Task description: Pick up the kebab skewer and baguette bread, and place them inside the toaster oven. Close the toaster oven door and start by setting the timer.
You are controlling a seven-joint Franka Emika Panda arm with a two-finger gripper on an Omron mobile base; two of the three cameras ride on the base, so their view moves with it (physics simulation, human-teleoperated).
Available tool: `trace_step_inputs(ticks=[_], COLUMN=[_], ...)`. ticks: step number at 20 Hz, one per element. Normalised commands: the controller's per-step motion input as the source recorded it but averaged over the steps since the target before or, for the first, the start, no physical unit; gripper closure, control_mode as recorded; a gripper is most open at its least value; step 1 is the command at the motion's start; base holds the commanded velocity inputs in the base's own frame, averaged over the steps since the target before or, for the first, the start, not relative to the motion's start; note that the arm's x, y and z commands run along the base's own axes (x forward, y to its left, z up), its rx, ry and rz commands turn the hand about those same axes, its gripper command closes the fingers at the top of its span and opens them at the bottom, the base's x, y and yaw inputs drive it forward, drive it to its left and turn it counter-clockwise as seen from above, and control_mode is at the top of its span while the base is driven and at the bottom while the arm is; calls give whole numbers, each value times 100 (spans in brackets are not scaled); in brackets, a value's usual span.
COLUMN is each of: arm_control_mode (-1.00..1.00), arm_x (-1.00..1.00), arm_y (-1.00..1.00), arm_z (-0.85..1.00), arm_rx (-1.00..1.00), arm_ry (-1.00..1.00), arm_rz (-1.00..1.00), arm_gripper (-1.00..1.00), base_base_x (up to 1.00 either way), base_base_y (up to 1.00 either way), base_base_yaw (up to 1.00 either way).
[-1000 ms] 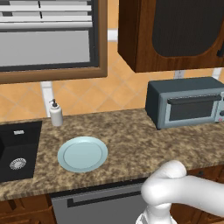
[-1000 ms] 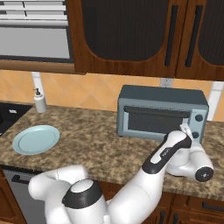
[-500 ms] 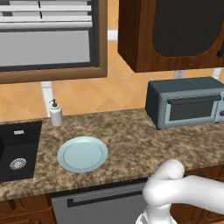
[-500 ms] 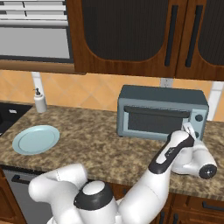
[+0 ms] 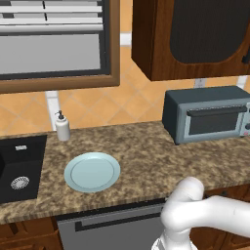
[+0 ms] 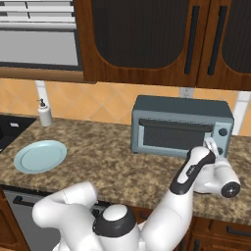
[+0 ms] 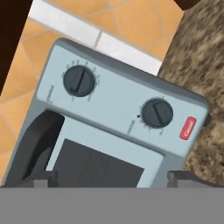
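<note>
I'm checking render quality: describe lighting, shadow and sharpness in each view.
Left base view: flat even light, faint shadow beside the toaster oven, no glare. Right base view: same, plate crisp. Hand view: rolled sideways, the two knobs sharp, no blur.

— Where is the arm?

— It rises white from the base, bends at a dark elbow and reaches forward to the right, the forearm slanting upward. The gripper (image 6: 210, 143) sits at its far end, tipped up.

— And the jaws?

— Spread wide (both dark fingertips (image 7: 43, 179) stand far apart at the bottom of the hand view), nothing between them.
</note>
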Motion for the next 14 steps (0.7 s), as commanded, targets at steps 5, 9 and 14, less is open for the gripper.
trace_step_inputs(ticks=[5,9,14], arm_control_mode=[-100,-100,-100], arm_x=[18,9,5], arm_y=[-20,-24,-17], arm_z=[-10,-14,-17], arm_rx=[0,0,0], arm_ry=[0,0,0], arm_rz=[-2,-3,-1], arm_gripper=[-100,-100,-100], base_base_x=[0,0,0], base_base_y=[0,0,0], base_base_yaw=[0,0,0])
